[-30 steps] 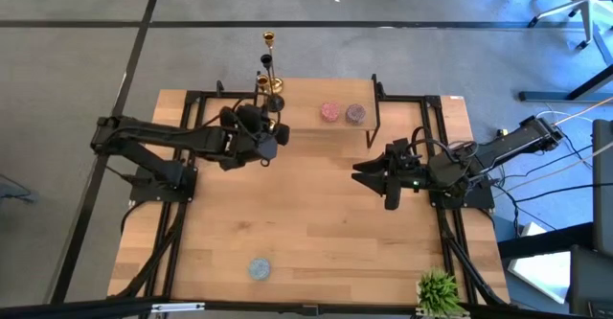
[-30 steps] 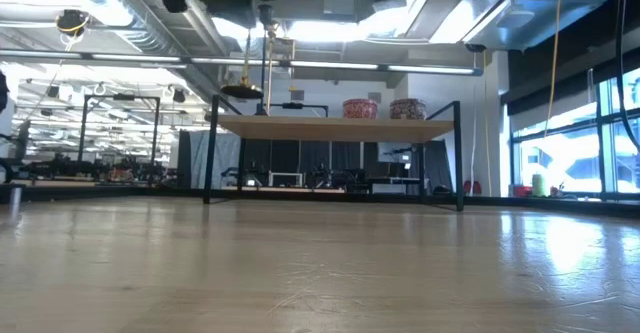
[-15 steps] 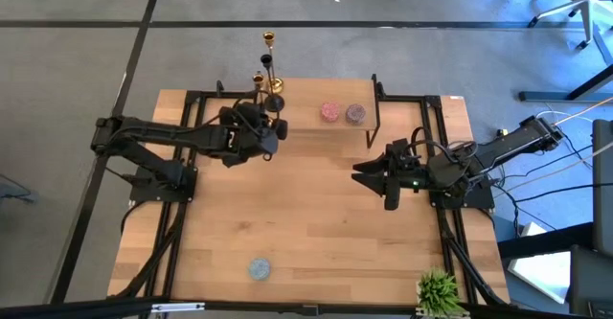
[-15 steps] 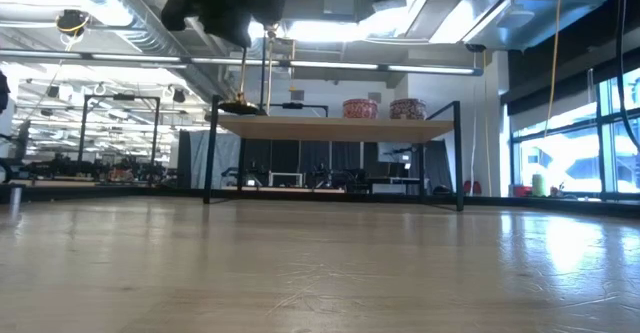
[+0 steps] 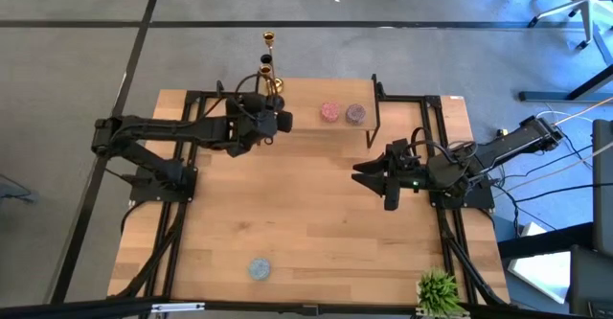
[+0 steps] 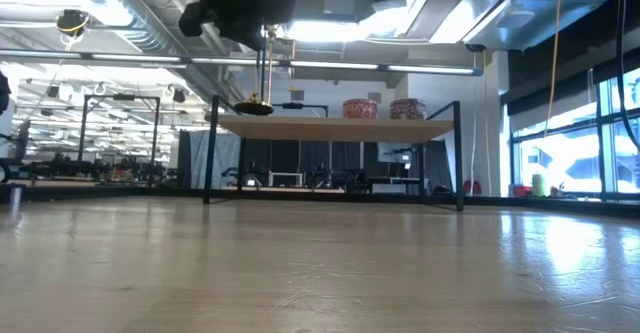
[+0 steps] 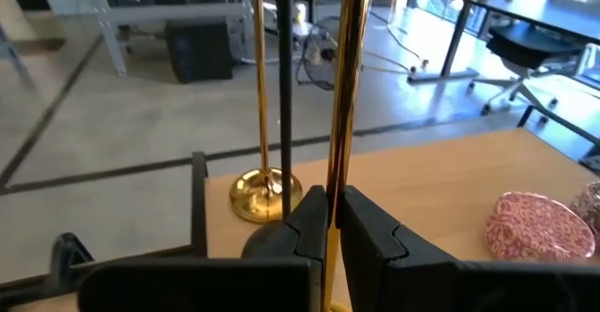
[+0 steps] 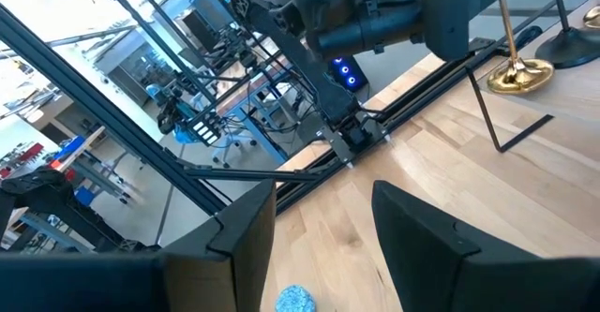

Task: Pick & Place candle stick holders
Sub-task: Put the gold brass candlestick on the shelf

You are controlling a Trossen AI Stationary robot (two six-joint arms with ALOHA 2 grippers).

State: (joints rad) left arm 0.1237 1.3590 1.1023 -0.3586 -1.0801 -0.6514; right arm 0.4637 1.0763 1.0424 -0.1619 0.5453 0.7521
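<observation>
Left gripper [image 7: 330, 220]: clenched on a candlestick [image 7: 349, 87] stem, over the shelf's [image 6: 330, 128] left end
Two other candlesticks: upright just beyond
Right gripper [image 5: 367, 177]: released, table's [image 5: 316, 223] right

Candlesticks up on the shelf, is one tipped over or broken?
Nothing stands out. Two candlesticks stand upright on the shelf; the left gripper holds a third candlestick upright by its stem.

Robotics lab in an open industrial hall, exposed ceiling ducts [image 6: 120, 13] overhead; rows of black-framed workbenches [image 6: 60, 178] behind, office chairs [image 5: 565, 3] on grey concrete, tall windows [image 6: 575, 153]
</observation>
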